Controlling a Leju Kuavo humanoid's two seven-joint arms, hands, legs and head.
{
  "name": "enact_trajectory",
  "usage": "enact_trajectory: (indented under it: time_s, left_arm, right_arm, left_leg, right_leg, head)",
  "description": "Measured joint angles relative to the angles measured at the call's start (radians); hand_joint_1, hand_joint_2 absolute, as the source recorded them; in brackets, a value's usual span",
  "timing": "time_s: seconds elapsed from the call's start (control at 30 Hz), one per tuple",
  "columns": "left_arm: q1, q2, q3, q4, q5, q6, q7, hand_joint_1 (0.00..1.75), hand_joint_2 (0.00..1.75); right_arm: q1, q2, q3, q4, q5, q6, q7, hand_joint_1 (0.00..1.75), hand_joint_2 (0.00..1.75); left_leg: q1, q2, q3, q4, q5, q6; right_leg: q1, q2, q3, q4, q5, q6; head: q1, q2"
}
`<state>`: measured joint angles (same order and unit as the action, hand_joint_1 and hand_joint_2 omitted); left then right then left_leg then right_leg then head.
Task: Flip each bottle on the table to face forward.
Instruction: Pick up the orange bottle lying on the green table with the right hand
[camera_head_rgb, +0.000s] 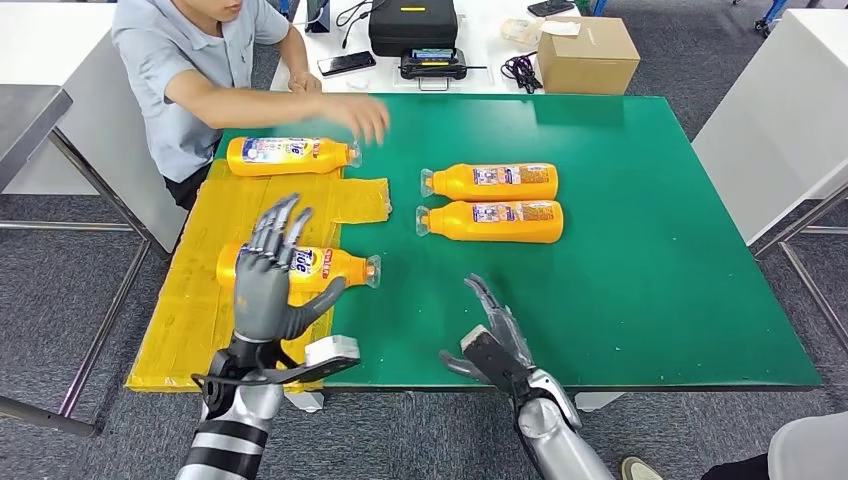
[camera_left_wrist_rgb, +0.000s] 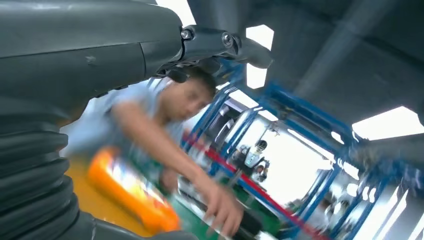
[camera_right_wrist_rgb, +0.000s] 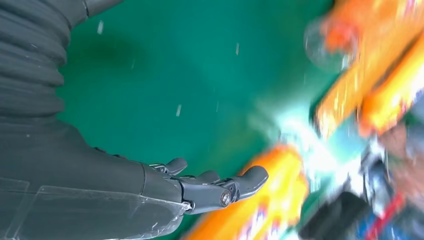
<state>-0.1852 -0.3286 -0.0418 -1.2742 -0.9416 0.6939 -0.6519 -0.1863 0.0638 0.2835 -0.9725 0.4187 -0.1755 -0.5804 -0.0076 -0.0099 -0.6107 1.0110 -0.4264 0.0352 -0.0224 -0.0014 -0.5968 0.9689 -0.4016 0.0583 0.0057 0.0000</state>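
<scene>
Four orange bottles lay on their sides on the green table (camera_head_rgb: 650, 300). The near-left bottle (camera_head_rgb: 335, 268) rested on the yellow sheet (camera_head_rgb: 200, 300) that covered the table's left part, its clear cap pointing right, toward the green surface. The left hand (camera_head_rgb: 270, 285) hung over this bottle's base end with its fingers (camera_head_rgb: 283, 222) spread and stretched forward across the label, the thumb angled out to the right below the bottle's body. Whether the fingers touched the bottle could not be told from the head view; they were not closed around it, and the hand held nothing.

The far-left bottle (camera_head_rgb: 290, 155) lay at the far edge of the yellow sheet, cap to the right. A person in a grey shirt (camera_head_rgb: 190, 60) sat beyond the table's left corner, with one hand (camera_head_rgb: 360, 115) reaching out just above that bottle's cap end. In the left wrist view the same bottle (camera_left_wrist_rgb: 132, 192) appeared blurred beneath the person's arm.

Two more bottles lay side by side near the middle of the table, caps pointing left: the farther one (camera_head_rgb: 495, 182) and the nearer one (camera_head_rgb: 495, 221), close together and parallel.

The right hand (camera_head_rgb: 495, 335) hovered over bare green table near the front edge, well apart from all bottles, fingers (camera_right_wrist_rgb: 220, 187) extended and loosely apart, holding nothing.

Beyond the table stood a cardboard box (camera_head_rgb: 587, 55) and a black case (camera_head_rgb: 413, 25).
</scene>
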Motion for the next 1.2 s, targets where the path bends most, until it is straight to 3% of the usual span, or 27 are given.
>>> enact_trajectory:
  time_s: [0.13, 0.2, 0.43, 0.77, 0.9, 1.07, 1.2]
  left_arm:
    - [0.061, 0.015, -0.160, 0.001, 0.607, -0.052, 0.050, 0.00, 1.75]
    - [0.081, 0.030, -0.245, 0.001, 0.720, -0.059, 0.068, 0.00, 1.75]
    - [0.107, 0.063, -0.402, 0.005, 0.837, -0.141, 0.117, 0.00, 1.75]
    - [0.129, 0.081, -0.467, 0.005, 0.994, -0.224, 0.154, 0.00, 1.75]
    - [0.130, 0.084, -0.482, 0.005, 1.011, -0.223, 0.150, 0.00, 1.75]
    - [0.129, 0.085, -0.507, 0.005, 1.014, -0.214, 0.144, 0.00, 1.75]
    - [0.124, 0.086, -0.523, 0.005, 1.020, -0.203, 0.137, 0.00, 1.75]
  right_arm:
    - [0.083, -0.049, -0.017, -0.157, 0.194, -0.197, 0.083, 0.00, 1.75]
    - [0.114, -0.081, -0.028, -0.213, 0.295, -0.246, 0.117, 0.00, 1.75]
    - [0.149, -0.204, -0.053, -0.272, 0.575, -0.335, 0.236, 0.00, 1.75]
    - [0.116, -0.308, -0.073, -0.257, 0.751, -0.371, 0.345, 0.00, 1.75]
    - [0.074, -0.330, -0.071, -0.223, 0.774, -0.349, 0.369, 0.00, 1.75]
    - [0.016, -0.352, -0.053, -0.150, 0.720, -0.227, 0.383, 0.00, 1.75]
    - [-0.038, -0.359, -0.030, -0.085, 0.684, -0.185, 0.368, 0.00, 1.75]
  left_leg:
    - [0.000, -0.001, -0.001, 0.000, -0.001, 0.001]
    - [-0.001, -0.001, -0.002, 0.000, -0.001, 0.001]
    - [-0.002, 0.000, -0.001, 0.000, -0.002, 0.002]
    - [-0.001, 0.000, -0.002, 0.000, -0.001, 0.002]
    - [-0.001, 0.000, -0.001, 0.000, -0.001, 0.002]
    - [-0.002, 0.000, -0.001, 0.000, -0.001, 0.002]
    - [-0.001, 0.000, -0.001, 0.000, -0.001, 0.002]
  right_leg:
    - [0.000, 0.000, 0.000, 0.000, 0.000, 0.000]
    - [-0.001, 0.000, -0.001, 0.000, 0.000, 0.000]
    - [-0.001, 0.000, 0.000, -0.001, 0.000, 0.000]
    - [-0.001, 0.000, 0.000, 0.000, 0.000, 0.000]
    - [-0.001, 0.000, 0.000, 0.000, 0.000, 0.000]
    - [-0.001, 0.000, 0.000, 0.000, 0.000, 0.001]
    - [-0.001, 0.000, 0.000, 0.000, 0.000, 0.001]
  head:
    - [0.000, 0.000]
    - [0.000, 0.000]
    - [0.000, 0.000]
    - [0.000, 0.000]
    - [0.000, 0.000]
    - [0.000, 0.000]
    - [0.000, 0.000]
